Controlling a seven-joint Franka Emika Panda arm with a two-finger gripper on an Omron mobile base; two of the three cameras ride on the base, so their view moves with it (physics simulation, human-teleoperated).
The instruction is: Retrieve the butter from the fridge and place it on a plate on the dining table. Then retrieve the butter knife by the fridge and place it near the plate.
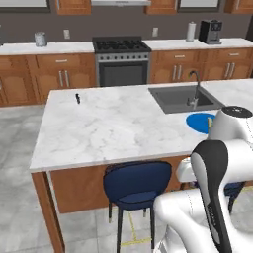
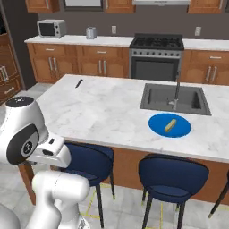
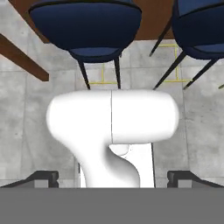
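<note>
No brand, label or writing can be read on anything here.

In the hand view the gripper point(image 3: 112, 178) has its two dark fingertips point(image 3: 41, 177) at the bottom corners, far apart from each other, so the jaws stand wide and released; nothing is between them and they touch nothing. The hand looks down at the grey tiled floor point(image 3: 26, 109), and at 12 o'clock there are two dark blue stools point(image 3: 85, 26) with thin black legs, under the brown wood base of the island.

The right base view shows the dining table point(image 2: 103, 112), white marble with grey veins, with the inset grey sink point(image 2: 174, 98) and its faucet. The blue plate point(image 2: 170, 125) lies on the marble just at 6 o'clock of the sink, near the front edge, and the butter point(image 2: 170, 125) lies on the plate, a little tilted. The butter knife point(image 2: 79, 83) lies at the far left corner of the table, at about 10 o'clock from the plate and well apart from it.

In the left base view the plate is half hidden behind the white arm and I cannot make out the butter; the knife lies near the far left corner.

The right base view shows a microwave point(image 2: 50, 28) on the back counter; the left base view shows a black coffee machine point(image 1: 210, 31) there. Both views show the stove point(image 2: 156, 56).
</note>
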